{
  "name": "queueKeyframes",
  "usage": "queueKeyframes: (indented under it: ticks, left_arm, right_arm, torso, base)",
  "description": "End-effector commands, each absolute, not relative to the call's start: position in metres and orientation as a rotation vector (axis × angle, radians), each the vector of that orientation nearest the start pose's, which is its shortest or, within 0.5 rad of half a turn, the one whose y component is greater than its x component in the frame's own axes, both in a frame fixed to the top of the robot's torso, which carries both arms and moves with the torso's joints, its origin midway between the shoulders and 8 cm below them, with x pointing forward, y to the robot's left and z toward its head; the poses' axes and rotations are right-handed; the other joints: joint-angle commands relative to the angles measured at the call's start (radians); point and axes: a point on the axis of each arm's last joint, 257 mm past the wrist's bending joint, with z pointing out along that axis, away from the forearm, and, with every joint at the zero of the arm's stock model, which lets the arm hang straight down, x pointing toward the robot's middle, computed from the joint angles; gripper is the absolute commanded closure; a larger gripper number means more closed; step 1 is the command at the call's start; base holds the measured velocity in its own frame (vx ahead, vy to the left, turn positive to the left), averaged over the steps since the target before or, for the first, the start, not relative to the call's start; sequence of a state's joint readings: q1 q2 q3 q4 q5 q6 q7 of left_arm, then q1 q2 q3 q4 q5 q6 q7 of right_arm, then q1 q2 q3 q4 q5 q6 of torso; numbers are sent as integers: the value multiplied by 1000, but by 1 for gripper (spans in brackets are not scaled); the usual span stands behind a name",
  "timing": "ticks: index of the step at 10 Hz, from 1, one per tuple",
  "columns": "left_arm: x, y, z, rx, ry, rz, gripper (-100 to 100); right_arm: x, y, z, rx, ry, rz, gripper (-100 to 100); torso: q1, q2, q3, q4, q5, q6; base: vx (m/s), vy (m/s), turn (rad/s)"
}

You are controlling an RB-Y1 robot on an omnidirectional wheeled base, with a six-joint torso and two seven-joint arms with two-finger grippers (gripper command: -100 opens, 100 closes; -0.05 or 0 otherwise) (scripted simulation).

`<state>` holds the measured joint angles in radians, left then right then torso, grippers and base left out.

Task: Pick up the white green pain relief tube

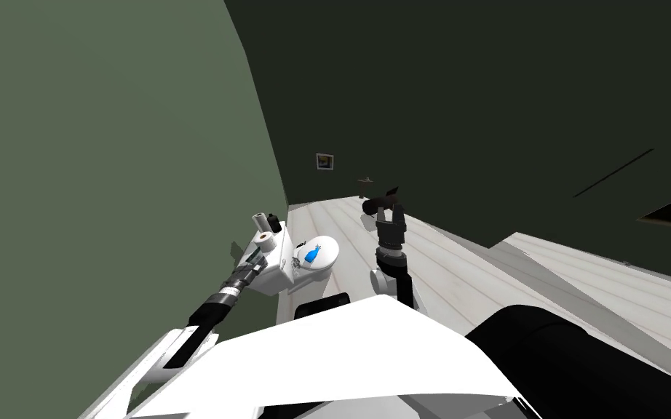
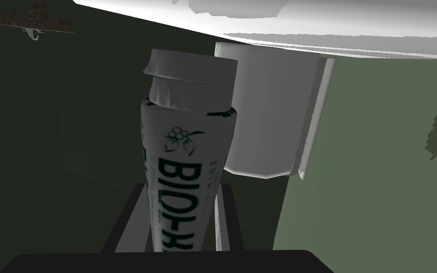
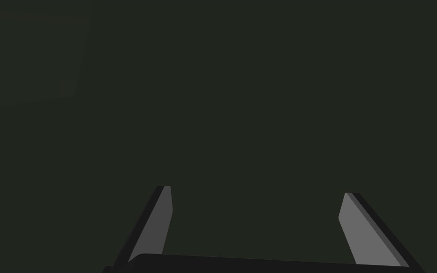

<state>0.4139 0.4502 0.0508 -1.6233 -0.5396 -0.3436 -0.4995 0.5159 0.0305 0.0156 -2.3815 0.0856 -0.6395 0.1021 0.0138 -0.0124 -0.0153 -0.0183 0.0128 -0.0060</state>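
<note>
My left gripper (image 1: 256, 256) is at the toilet's tank (image 1: 274, 276), left of centre in the head view. Its arm reaches up to the tank from the lower left of the frame. In the left wrist view the jaws are narrow and clamp the tube (image 2: 184, 156) by its lower body, with one finger (image 2: 134, 222) pressed to each side. The tube is grey-white with dark green lettering and a small leaf mark. It runs straight out along the gripper, with its wide cap at the far end. Just past the cap is a white cylinder (image 2: 269, 109); I cannot tell whether the two touch, or whether the tube is clear of the tank.

In the head view a roll (image 1: 265, 239) sits on the tank just above the gripper. The toilet's lid (image 1: 327, 247) lies to the right of the tank, with a small blue thing (image 1: 313, 254) on it.

My right gripper (image 1: 391, 211) hangs at the centre of the frame above the pale plank floor (image 1: 472, 269), well apart from the toilet. In the right wrist view its fingers (image 3: 158, 222) stand wide.
</note>
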Motion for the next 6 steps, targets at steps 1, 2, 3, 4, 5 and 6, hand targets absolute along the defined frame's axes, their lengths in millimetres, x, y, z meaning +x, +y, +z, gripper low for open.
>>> queueKeyframes:
  ticks: [1, 2, 3, 4, 5, 6]
  left_arm:
    - [387, 360, -296, 2, 1713, -167, 100]
    - [380, 357, -292, 6, 1711, -170, 100]
    - [377, 352, -283, 15, 1697, -177, 100]
    - [377, 350, -281, 18, 1692, -179, 100]
    - [378, 353, -283, 14, 1697, -176, 100]
    - [378, 352, -282, 15, 1695, -177, 0]
  right_arm:
    - [296, -257, 86, 412, 498, 1203, 0]
    - [296, -257, 86, 413, 499, 1203, 0]
    - [296, -257, 86, 413, 499, 1203, 0]
    - [296, -257, 86, 412, 498, 1203, 0]
    - [296, -257, 86, 412, 498, 1203, 0]
    - [296, -257, 86, 412, 498, 1203, 0]
  torso:
    - [0, 0, 0, 0, 0, 0]
    - [0, -1, -1, 0, 0, -1]
    - [1, -2, -1, -1, 0, -1]
    - [0, -1, -1, 0, 0, 0]
    - [0, 0, 0, 0, 0, 0]
    - [0, 1, 1, 0, 0, 0]
  base:
    - [64, 7, 24]
    - [84, 11, 26]
    - [50, 6, 5]
    - [17, 1, -5]
    - [0, 0, 0]
    - [0, 0, 0]
